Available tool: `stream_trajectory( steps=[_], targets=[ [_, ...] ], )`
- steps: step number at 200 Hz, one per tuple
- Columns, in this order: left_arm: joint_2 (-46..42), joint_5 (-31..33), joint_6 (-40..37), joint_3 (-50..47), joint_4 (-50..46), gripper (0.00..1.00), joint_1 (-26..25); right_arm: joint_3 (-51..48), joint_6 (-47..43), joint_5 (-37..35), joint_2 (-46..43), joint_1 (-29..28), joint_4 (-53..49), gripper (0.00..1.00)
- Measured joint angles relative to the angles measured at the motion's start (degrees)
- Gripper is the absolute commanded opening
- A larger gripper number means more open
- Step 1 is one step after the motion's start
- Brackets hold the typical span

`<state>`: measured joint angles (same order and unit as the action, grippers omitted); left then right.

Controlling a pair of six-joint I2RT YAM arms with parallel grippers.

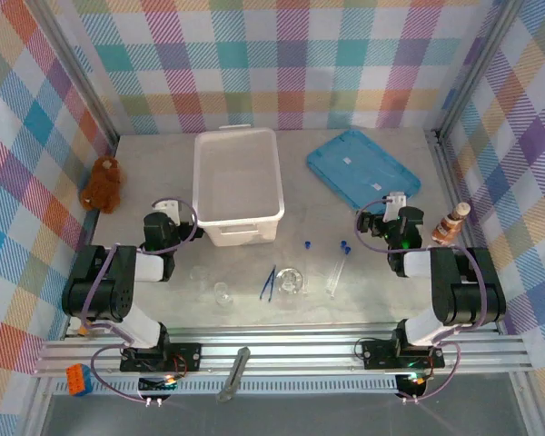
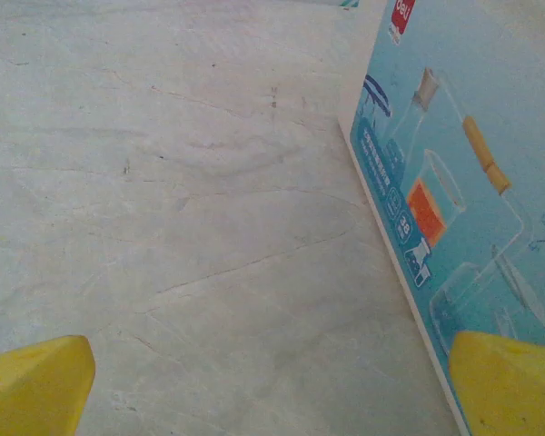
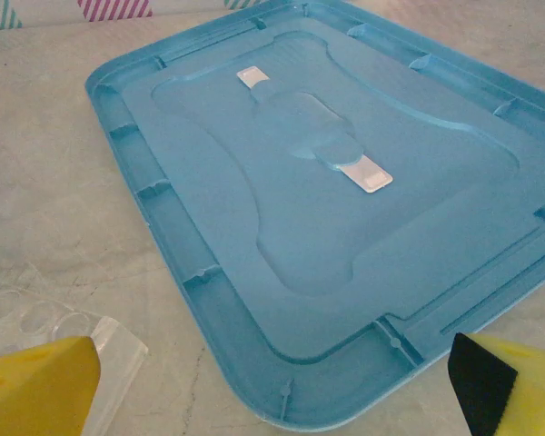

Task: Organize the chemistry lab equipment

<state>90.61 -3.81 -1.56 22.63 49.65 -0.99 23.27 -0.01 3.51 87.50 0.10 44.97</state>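
Beside the left tool (image 2: 272, 391), a glassware label (image 2: 463, 182) on the white bin (image 1: 241, 229)

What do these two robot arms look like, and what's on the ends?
The left arm and right arm are chunky black joints with white link sections, with thin purple cables looping along them. The left gripper and right gripper each have two yellow fingers; one right finger shows a black patch.

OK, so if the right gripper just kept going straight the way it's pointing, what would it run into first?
Most likely the blue lid, lying flat on the table right ahead of the right gripper, whose jaws stand open. Nothing stands between them, though the gap is hard to judge.
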Motion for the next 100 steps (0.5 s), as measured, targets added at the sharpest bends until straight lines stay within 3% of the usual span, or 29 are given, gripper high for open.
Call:
stream_trajectory(
  steps=[100],
  targets=[
    [0.0, 0.87, -0.02, 0.0, 0.0, 1.0, -0.44, 0.0, 0.0, 0.0, 0.0, 0.0, -0.02, 0.99]
  ],
)
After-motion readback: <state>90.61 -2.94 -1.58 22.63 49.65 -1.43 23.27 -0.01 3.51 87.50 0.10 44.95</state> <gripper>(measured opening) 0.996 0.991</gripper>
